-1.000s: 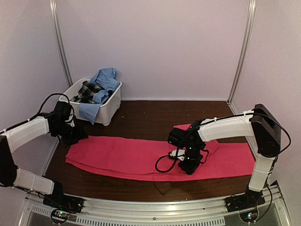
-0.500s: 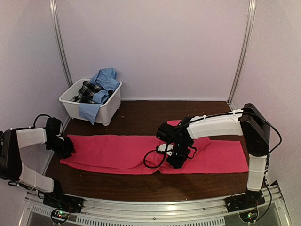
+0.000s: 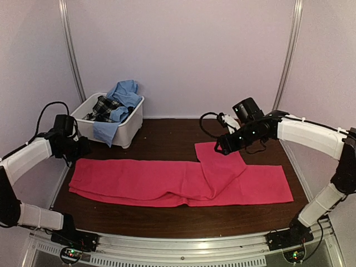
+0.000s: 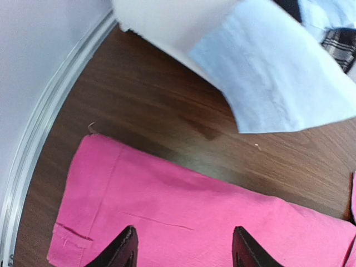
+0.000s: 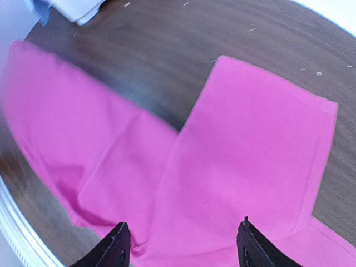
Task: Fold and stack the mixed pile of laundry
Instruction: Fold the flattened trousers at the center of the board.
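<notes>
The left pincer (image 4: pixel 183 249) stands open, its two dark fingertips apart with nothing between them. It hangs over the left end of the bright pink-red cloth (image 3: pixel 161 182), which fills the space under and beyond the tips in the left wrist view. The cloth's hemmed far left corner lies just left of the tips. The tips do not touch the fabric. Beyond that edge runs a band of bare brown desk (image 3: pixel 167 136). Farther still sits the white plastic tub (image 3: pixel 127 132) in the far left corner. The light blue collared shirt (image 3: pixel 125 93) spills over the tub's near wall, one flap hanging down toward the desk. The black-and-white plaid garment (image 3: pixel 103 107) lies inside the tub beside the shirt.

The right pincer (image 5: pixel 183 246) is open too, fingertips spread and empty. It hovers clear of the cloth, above the far edge of a flap folded back over the long strip, right of the middle. In the right wrist view this flap lies straight ahead of the tips, its squared corner pointing far and right. The rest of the cloth stretches away to the left. From above, the cloth runs flat across the near half of the desk, from left to right.
</notes>
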{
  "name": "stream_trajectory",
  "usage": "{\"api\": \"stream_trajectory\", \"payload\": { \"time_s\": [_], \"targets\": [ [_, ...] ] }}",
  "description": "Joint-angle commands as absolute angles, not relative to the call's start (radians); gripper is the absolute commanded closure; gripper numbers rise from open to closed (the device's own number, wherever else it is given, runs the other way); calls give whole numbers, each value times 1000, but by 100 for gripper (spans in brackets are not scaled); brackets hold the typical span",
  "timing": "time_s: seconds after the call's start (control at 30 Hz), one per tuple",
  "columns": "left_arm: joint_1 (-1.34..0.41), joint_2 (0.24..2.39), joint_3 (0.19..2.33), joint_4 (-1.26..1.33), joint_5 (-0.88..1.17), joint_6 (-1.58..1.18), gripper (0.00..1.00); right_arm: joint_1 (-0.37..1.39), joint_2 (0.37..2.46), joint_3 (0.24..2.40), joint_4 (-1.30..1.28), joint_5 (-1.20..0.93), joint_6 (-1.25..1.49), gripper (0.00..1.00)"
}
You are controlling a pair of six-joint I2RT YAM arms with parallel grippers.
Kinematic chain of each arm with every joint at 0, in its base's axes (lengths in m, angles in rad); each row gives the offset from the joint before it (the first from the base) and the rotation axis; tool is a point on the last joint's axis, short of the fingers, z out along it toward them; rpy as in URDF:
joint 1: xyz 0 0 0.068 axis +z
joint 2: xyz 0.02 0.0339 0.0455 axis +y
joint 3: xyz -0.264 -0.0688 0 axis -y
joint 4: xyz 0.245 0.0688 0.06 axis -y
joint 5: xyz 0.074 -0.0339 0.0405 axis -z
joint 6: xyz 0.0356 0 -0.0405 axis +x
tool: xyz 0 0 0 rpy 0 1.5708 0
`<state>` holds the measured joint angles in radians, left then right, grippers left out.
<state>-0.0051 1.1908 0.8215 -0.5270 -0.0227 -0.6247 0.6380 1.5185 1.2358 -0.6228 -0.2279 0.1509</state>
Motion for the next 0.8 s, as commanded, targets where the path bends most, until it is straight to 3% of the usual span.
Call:
{"api": "stream_trajectory", "payload": {
  "time_s": [0.0, 0.53, 0.77],
  "targets": [
    [-79, 1265, 854, -494, -90, -598, 40, 594, 1669, 1402, -585, -127, 228, 37],
    [-147, 1353, 823, -428, -72, -613, 40, 627, 2373, 2118, -760, -6, 214, 47],
    [-147, 1366, 808, -406, -68, -618, 40, 654, 2501, 2208, -787, 72, 223, 47]
  ]
}}
